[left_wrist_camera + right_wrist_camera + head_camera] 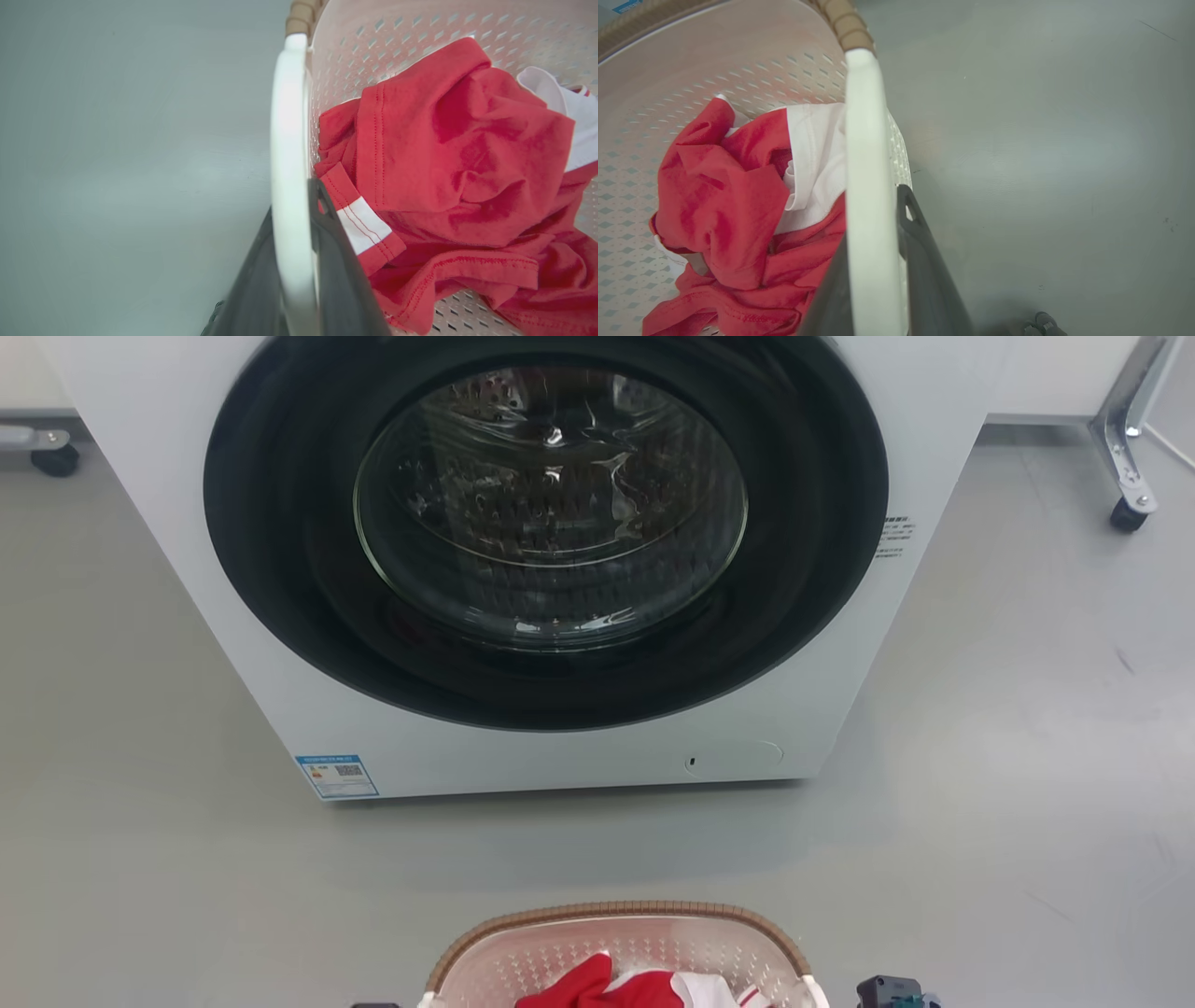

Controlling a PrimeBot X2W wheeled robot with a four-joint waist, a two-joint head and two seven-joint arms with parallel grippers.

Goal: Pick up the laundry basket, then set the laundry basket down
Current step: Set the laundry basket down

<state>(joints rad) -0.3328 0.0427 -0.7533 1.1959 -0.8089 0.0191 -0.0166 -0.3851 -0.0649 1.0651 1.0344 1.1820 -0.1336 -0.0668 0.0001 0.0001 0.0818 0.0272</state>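
Here we are in front of the washing machine point(140, 541), its round dark door point(551, 523) shut and a blue label point(338, 776) low on the white front. The laundry basket point(616, 907) sits at the bottom edge of the head view, centred before the machine and well apart from it on the grey floor point(1027, 756). Over on the left wrist view, the left pincer point(292, 210) is clenched on the basket's white left handle point(287, 116), one dark finger outside, one inside against the perforated wall. Same story on the other side: the right pincer point(873, 214) is clamped around the white right handle point(864, 116), fingers straddling it. Inside lies a crumpled red garment point(458, 154) with a white garment point(560, 98) tucked beside it. Whether the base is resting on the floor or just clear of it is hard to tell from these angles
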